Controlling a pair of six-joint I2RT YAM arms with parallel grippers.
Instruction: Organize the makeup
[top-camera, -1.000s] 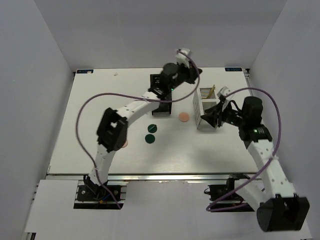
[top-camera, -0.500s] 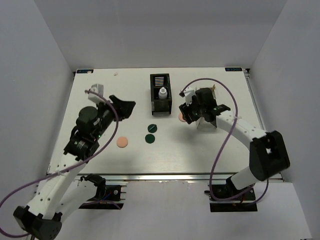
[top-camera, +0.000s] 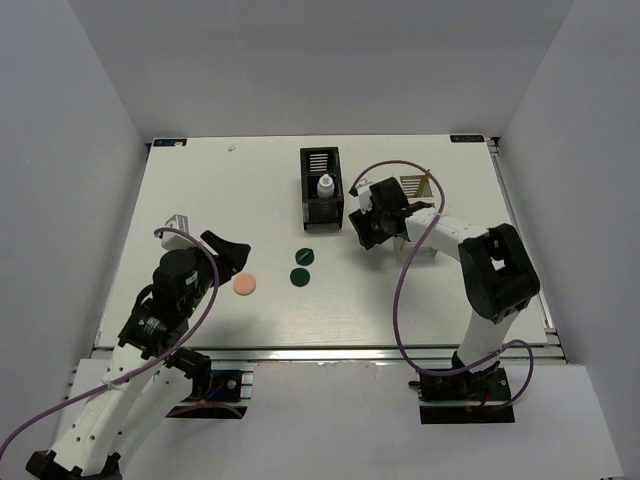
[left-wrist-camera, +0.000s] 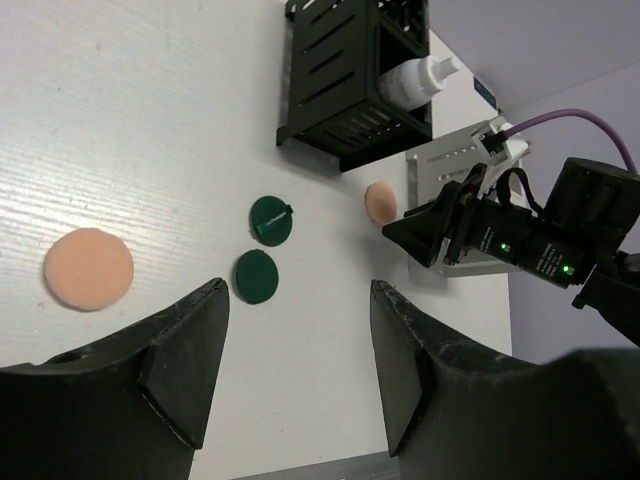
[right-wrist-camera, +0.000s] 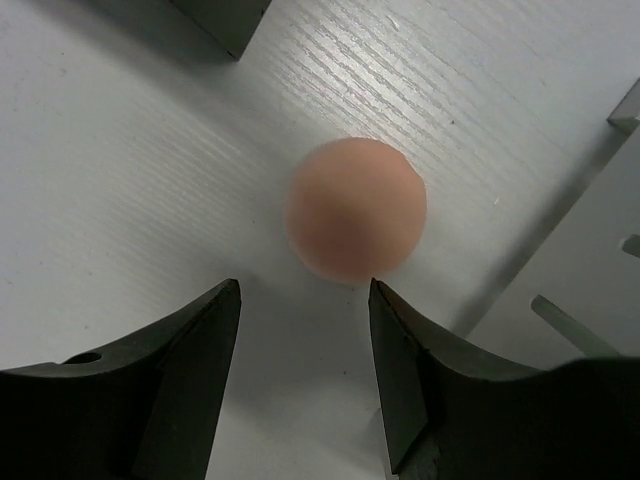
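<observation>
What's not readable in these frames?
- Peach puff: top view, the right gripper covers it; only wrist views show it.
- White organizer: top view, right arm hides most of its contents.
- Black organizer: slots around the white bottle too dark to read.
- Speck at far edge of the table: too small to identify.

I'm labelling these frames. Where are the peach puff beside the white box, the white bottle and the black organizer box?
peach puff (right-wrist-camera: 355, 208), right wrist view, centre of its face.
white bottle (left-wrist-camera: 408, 84), left wrist view, its body.
black organizer box (left-wrist-camera: 330, 75), left wrist view, slotted side wall.
</observation>
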